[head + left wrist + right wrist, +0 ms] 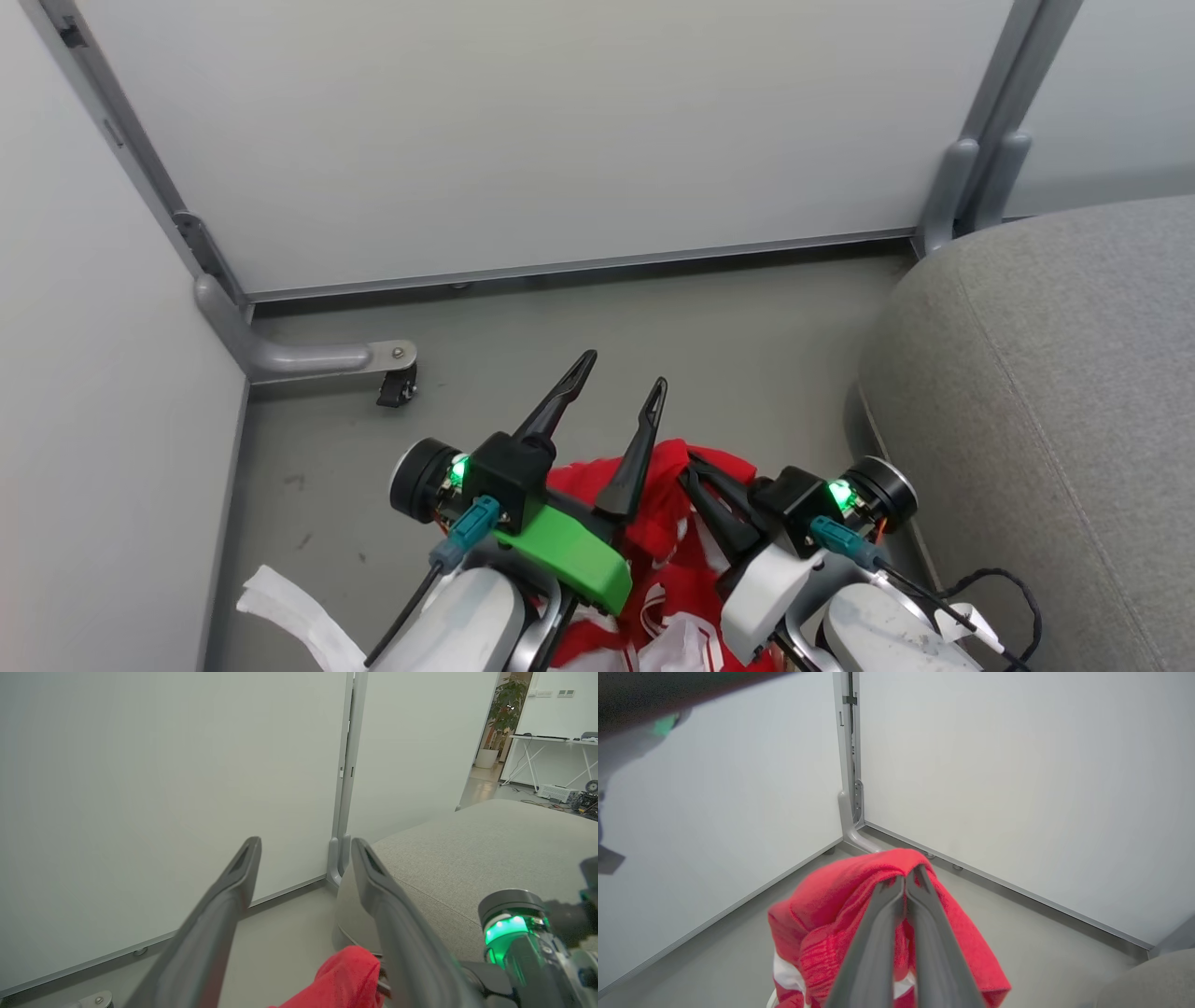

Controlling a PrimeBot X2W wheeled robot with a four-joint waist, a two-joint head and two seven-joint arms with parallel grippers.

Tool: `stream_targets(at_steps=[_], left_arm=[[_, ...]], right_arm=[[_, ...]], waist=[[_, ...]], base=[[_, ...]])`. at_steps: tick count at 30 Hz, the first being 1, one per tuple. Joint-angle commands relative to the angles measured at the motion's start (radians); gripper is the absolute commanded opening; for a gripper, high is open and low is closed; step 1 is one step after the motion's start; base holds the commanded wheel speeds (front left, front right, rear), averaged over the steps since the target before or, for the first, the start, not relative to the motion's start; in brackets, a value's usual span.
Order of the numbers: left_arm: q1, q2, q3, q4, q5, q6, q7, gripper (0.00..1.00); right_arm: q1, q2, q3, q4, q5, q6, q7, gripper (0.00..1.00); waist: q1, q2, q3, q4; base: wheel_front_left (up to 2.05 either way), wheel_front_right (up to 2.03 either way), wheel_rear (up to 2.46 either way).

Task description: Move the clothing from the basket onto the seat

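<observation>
**Mia:** Where is the red clothing point(665, 537)?

**Ben:** Look at the bottom middle of the head view. It is bunched up there, between the two arms. Some white stripes show on it lower down.

**Mia:** Who has it?

**Ben:** The right gripper point(695, 471) has it. Its two fingers are pressed tight together on the top of the red cloth. In the right wrist view the cloth hangs over the finger tips and drops down on both sides, in the lower middle of the frame.

**Mia:** And the left gripper point(624, 370)?

**Ben:** Its fingers are wide apart and point up the frame. There is nothing between them. One finger crosses in front of the red cloth in the head view, but I cannot tell if it touches.

**Mia:** Where is the seat point(1055, 392)?

**Ben:** It is the big grey cushion on the right side of the head view. The red cloth is not on it. The cloth is just to the left of its round edge, over the grey floor point(560, 317).

**Mia:** What else is there?

**Ben:** A white wall point(523, 131) fills the top of the frame. A little wheel point(397, 387) sits at the middle left. A bit of white cloth point(289, 607) lies at the bottom left.
</observation>
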Motion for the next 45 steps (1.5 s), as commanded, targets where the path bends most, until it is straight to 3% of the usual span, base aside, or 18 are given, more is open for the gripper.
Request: stream_targets(at_steps=[1, 22, 34, 38, 45], left_arm=[[0.011, 0.002, 0.008, 0.004, 0.011, -0.001, -0.001, 1.0], [0.046, 0.003, 0.114, 0.048, 0.106, -0.039, -0.001, 1.0], [-0.038, 0.004, 0.089, 0.085, 0.149, -0.073, -0.001, 1.0], [-0.057, 0.011, 0.102, 0.086, 0.171, -0.077, -0.001, 1.0], [-0.078, 0.061, 0.128, 0.045, 0.21, -0.081, -0.001, 1.0]], right_arm=[[0.018, -0.003, -0.005, -0.012, 0.003, -0.001, -0.005, 0.0], [0.018, -0.002, -0.039, -0.128, 0.017, -0.001, -0.005, 0.0], [-0.046, -0.011, -0.218, -0.284, -0.028, -0.001, -0.005, 0.0], [-0.153, -0.072, -0.28, -0.325, -0.055, -0.001, -0.005, 0.0], [-0.417, -0.244, -0.367, -0.285, -0.103, -0.001, -0.005, 0.0]], waist=[[0.0, -0.0001, 0.009, -0.045], [0.0, -0.0001, 0.089, -0.493], [0.0, -0.0001, 0.195, -0.528], [0.0, -0.0001, 0.246, -0.531], [0.0, -0.0001, 0.364, -0.533]], base=[[0.0, 0.0, 0.0], [0.0, 0.0, 0.0], [0.0, 0.0, 0.0], [0.0, 0.0, 0.0], [0.0, 0.0, 0.0]])
